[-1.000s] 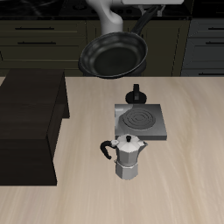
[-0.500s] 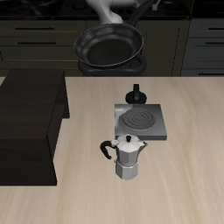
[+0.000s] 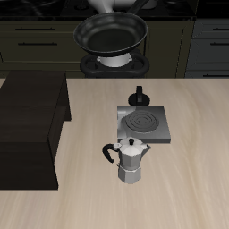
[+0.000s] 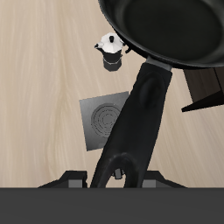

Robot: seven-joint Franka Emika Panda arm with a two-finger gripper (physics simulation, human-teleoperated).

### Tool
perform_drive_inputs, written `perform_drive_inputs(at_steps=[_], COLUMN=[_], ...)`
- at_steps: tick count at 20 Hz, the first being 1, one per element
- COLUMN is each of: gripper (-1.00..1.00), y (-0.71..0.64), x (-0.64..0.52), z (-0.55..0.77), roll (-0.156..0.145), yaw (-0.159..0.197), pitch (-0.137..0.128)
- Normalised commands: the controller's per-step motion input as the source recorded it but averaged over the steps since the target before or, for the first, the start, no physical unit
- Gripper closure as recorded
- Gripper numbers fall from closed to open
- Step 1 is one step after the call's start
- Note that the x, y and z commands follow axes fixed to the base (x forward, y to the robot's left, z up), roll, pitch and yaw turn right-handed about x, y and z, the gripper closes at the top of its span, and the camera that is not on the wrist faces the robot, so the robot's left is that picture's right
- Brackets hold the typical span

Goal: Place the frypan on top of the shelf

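Exterior view: one frypan [image 3: 110, 34] is seen lifted high in the air above the back of the table [image 3: 179, 179], its round black bowl tilted toward the camera, well clear of every surface. It is held from behind by the gripper [image 3: 114, 5], of which only a pale part is visible at the frame's upper edge, at about 12 o'clock from the pan's bowl; whether the fingers are pressed together on the handle cannot be told there. In the wrist view the long black handle [image 4: 140, 109] is seen running from the bowl [image 4: 175, 31] straight toward the gripper's base, which suggests a pinch on the handle's end, with the fingers showing on either side of it. One shelf [image 3: 31, 130], dark and flat-topped, stands at roughly 8 o'clock from the pan. One moka pot [image 3: 131, 159], one grey burner plate [image 3: 143, 123] and one small black knob-like stand [image 3: 139, 95] are counted on the table.
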Motion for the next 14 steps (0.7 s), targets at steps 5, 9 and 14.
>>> perform_drive_inputs(at_steps=[5,9,14], gripper=[1.00,1.00,1.00], y=[-0.30,-0.38,-0.35], x=[0.11,0.22,0.22], z=[0.14,0.12,0.05], roll=[-0.051,-0.075,-0.065], yaw=[0.018,0.015,-0.004], pitch=[-0.038,-0.009,0.004])
